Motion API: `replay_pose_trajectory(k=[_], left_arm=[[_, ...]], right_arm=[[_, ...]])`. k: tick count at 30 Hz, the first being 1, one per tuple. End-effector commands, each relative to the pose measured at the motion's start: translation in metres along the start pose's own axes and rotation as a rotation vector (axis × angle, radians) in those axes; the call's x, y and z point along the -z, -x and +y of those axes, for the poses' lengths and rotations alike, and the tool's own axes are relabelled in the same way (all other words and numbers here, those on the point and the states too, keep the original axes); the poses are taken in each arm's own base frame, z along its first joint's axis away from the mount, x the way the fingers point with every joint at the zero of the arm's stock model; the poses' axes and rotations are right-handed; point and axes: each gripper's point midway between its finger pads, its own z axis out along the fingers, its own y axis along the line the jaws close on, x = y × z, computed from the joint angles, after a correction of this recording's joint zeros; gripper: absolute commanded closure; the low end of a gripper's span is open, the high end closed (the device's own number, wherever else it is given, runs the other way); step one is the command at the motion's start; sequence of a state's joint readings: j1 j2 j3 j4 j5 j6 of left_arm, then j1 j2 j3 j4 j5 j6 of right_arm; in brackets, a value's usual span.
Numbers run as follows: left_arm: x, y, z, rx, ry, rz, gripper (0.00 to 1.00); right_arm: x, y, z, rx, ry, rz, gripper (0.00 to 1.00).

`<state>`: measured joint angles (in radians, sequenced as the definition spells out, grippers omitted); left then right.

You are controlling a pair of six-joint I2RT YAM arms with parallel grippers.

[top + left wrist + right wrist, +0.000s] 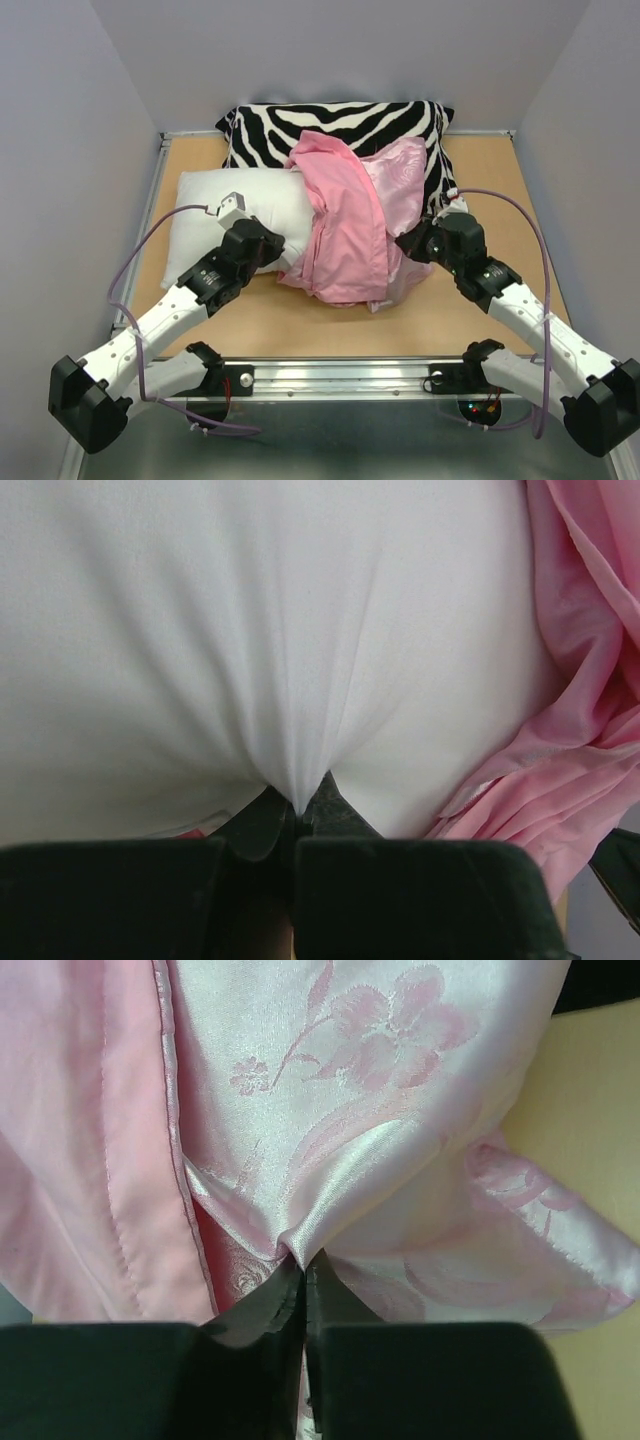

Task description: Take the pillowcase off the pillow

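The white pillow lies on the table at the left, its right end still inside the pink satin pillowcase, which is bunched up at the middle. My left gripper is shut on a pinch of the pillow's white fabric at its near edge, with pink cloth to the right. My right gripper is shut on a fold of the rose-patterned pillowcase at its right side; the jaws stand closed with satin pulled into them.
A zebra-striped cushion lies behind the pillow against the back wall. The wooden table has raised metal rails at the left and the near edge. Grey walls close in on three sides.
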<state>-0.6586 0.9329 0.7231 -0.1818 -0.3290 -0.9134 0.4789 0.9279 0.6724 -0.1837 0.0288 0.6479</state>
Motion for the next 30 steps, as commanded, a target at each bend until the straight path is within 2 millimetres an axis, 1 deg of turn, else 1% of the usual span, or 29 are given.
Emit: replay_pose_trajectory(k=[1,2,3,5,6,7,8,9,10,11,12,14,15,16,17,19,20,21,22,24,25,27,29,30], left_arm=[[0.029,0.072,-0.048,0.080,-0.132,-0.208,1.00],[0.031,0.076,-0.048,0.074,-0.129,-0.217,1.00],[0.037,0.084,-0.049,0.075,-0.126,-0.239,1.00],[0.046,0.095,-0.050,0.065,-0.119,-0.269,1.00],[0.055,0.108,-0.052,0.072,-0.121,-0.299,1.00],[0.064,0.122,-0.056,0.067,-0.126,-0.333,1.00],[0.071,0.131,-0.055,0.067,-0.113,-0.359,1.00],[0.076,0.141,-0.057,0.069,-0.114,-0.386,1.00],[0.083,0.148,-0.056,0.064,-0.102,-0.400,1.00],[0.088,0.155,-0.055,0.063,-0.095,-0.419,1.00],[0.099,0.170,-0.055,0.065,-0.088,-0.457,1.00],[0.108,0.183,-0.055,0.065,-0.083,-0.491,1.00],[0.116,0.190,-0.055,0.070,-0.084,-0.511,1.00],[0.119,0.198,-0.051,0.067,-0.068,-0.533,1.00],[0.123,0.203,-0.050,0.067,-0.062,-0.548,1.00],[0.132,0.215,-0.048,0.070,-0.051,-0.581,1.00],[0.135,0.222,-0.044,0.066,-0.033,-0.600,1.00],[0.139,0.228,-0.046,0.066,-0.034,-0.614,1.00],[0.142,0.234,-0.043,0.067,-0.025,-0.631,1.00],[0.145,0.242,-0.044,0.065,-0.027,-0.645,1.00],[0.141,0.244,-0.044,0.058,-0.020,-0.640,1.00],[0.139,0.251,-0.043,0.049,-0.021,-0.641,1.00],[0.132,0.256,-0.039,0.041,-0.009,-0.641,1.00],[0.128,0.269,-0.029,0.031,0.011,-0.648,1.00]], right_arm=[[0.006,0.032,0.025,-0.009,0.085,-0.091,0.98],[0.007,0.034,0.024,-0.008,0.071,-0.095,0.99],[0.012,0.045,0.023,-0.011,0.037,-0.124,0.99],[0.019,0.060,0.021,-0.001,-0.009,-0.154,0.99],[0.023,0.070,0.022,0.005,-0.029,-0.173,0.99],[0.033,0.089,0.025,0.018,-0.063,-0.210,0.99],[0.039,0.101,0.028,0.022,-0.077,-0.236,0.99],[0.044,0.111,0.029,0.027,-0.096,-0.255,0.99],[0.056,0.130,0.034,0.032,-0.128,-0.292,0.99],[0.060,0.139,0.035,0.043,-0.146,-0.306,1.00],[0.065,0.147,0.037,0.048,-0.157,-0.320,0.99],[0.079,0.169,0.045,0.049,-0.177,-0.359,0.99],[0.085,0.176,0.048,0.055,-0.178,-0.373,1.00],[0.090,0.180,0.044,0.059,-0.211,-0.382,0.99],[0.098,0.194,0.049,0.061,-0.218,-0.413,0.99],[0.105,0.202,0.049,0.067,-0.241,-0.430,0.99],[0.110,0.206,0.046,0.072,-0.265,-0.440,0.99],[0.114,0.214,0.050,0.070,-0.267,-0.456,0.99],[0.119,0.219,0.048,0.074,-0.289,-0.466,0.99],[0.121,0.225,0.049,0.079,-0.308,-0.474,0.99],[0.122,0.231,0.051,0.083,-0.317,-0.478,1.00],[0.122,0.236,0.051,0.090,-0.327,-0.476,1.00],[0.115,0.241,0.049,0.096,-0.336,-0.455,0.99],[0.105,0.244,0.042,0.089,-0.337,-0.427,0.99]])
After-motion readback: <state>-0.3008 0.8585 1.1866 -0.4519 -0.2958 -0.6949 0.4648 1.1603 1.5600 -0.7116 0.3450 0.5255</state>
